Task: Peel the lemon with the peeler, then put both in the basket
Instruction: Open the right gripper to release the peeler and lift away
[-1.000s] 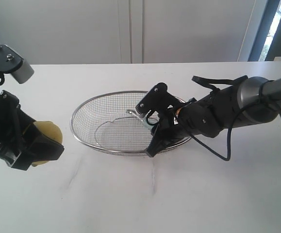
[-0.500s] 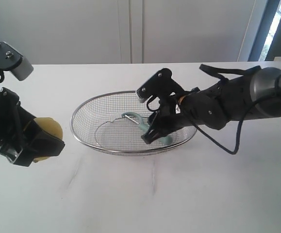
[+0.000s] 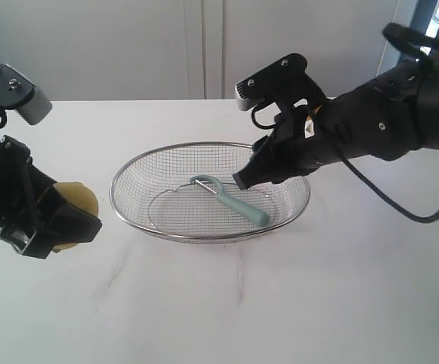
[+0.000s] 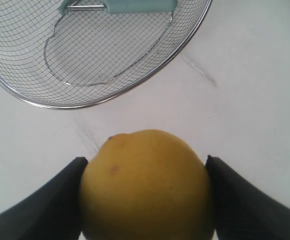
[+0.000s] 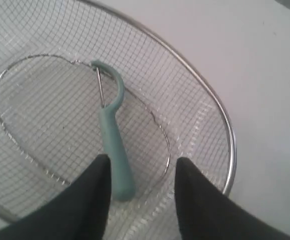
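One white, faintly veined table [image 3: 318, 303] before pale wall panels [image 3: 128, 45]; left gripper [image 4: 146, 162] clamps the lemon [image 4: 145, 195], right gripper [image 5: 142, 160] jaws apart above the basket [image 3: 204, 240].

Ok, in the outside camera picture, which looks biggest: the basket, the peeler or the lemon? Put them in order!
1. basket: clearly the largest.
2. peeler: long but thin.
3. lemon: shorter and rounder. It is partly hidden, so its rank against the peeler is unsure.

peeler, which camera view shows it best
The right wrist view: the peeler lies whole and close in the basket, blade visible. The exterior view shows it whole but small; the left wrist view catches only a cropped piece at the edge.
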Controlling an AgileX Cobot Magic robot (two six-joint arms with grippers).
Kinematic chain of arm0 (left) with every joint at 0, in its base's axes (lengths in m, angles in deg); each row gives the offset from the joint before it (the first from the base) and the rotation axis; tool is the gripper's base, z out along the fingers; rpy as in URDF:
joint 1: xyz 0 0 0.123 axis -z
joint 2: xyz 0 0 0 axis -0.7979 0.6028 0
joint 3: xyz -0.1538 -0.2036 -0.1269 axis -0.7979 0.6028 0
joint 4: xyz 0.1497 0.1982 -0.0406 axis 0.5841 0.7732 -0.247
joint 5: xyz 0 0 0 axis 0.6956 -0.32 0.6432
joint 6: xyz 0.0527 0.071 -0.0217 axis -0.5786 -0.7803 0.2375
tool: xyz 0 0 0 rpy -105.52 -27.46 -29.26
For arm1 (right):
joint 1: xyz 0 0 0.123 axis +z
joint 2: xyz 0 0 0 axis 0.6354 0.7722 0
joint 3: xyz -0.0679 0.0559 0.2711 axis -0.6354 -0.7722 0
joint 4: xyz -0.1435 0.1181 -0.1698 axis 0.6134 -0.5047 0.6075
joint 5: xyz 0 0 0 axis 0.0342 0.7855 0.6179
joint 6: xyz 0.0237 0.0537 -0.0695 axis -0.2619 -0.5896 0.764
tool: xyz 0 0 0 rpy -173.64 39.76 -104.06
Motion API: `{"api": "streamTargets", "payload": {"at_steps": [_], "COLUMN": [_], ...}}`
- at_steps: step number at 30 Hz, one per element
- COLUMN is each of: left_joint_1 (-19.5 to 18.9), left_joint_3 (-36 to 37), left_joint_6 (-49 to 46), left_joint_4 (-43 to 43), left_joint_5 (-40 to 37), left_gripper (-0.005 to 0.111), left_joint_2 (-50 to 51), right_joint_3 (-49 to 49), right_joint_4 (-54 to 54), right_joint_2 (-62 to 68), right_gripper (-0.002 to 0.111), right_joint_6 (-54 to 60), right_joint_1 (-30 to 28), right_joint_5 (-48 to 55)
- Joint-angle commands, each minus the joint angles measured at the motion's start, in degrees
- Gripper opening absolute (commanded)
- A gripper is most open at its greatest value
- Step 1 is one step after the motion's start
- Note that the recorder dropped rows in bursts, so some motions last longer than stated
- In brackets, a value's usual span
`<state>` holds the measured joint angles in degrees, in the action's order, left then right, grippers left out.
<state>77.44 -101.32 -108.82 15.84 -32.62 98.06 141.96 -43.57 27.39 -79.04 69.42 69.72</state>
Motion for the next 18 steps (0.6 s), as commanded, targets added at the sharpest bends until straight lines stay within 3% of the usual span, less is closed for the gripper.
{"api": "streamTargets", "payload": {"at_steps": [1, 4, 5, 13, 18], "left_joint_1": [0.2, 0.2, 0.2, 0.2, 0.2], "left_joint_3": [-0.3, -0.3, -0.3, -0.2, -0.2], "left_joint_6": [0.1, 0.1, 0.1, 0.1, 0.1], "left_joint_4": [-1.1, -1.1, -1.1, -1.1, -0.3], "left_joint_5": [0.2, 0.6, 0.6, 1.1, 2.9], "left_gripper": [0.000, 0.000, 0.000, 0.000, 0.000], "left_joint_2": [-0.5, -0.5, -0.5, -0.5, -0.5], "right_joint_3": [0.1, 0.1, 0.1, 0.1, 0.1], "right_joint_4": [-0.2, -0.2, -0.4, -5.2, -5.0], "right_joint_2": [-3.9, -6.4, -7.4, -16.8, -20.8], "right_gripper": [0.022, 0.002, 0.000, 0.000, 0.000], "right_joint_6": [-0.8, -0.8, -0.9, -0.6, -0.6], "right_joint_1": [-0.3, -0.3, -0.3, -0.3, -0.3], "right_joint_5": [11.3, 19.0, 21.1, 38.1, 40.9]}}
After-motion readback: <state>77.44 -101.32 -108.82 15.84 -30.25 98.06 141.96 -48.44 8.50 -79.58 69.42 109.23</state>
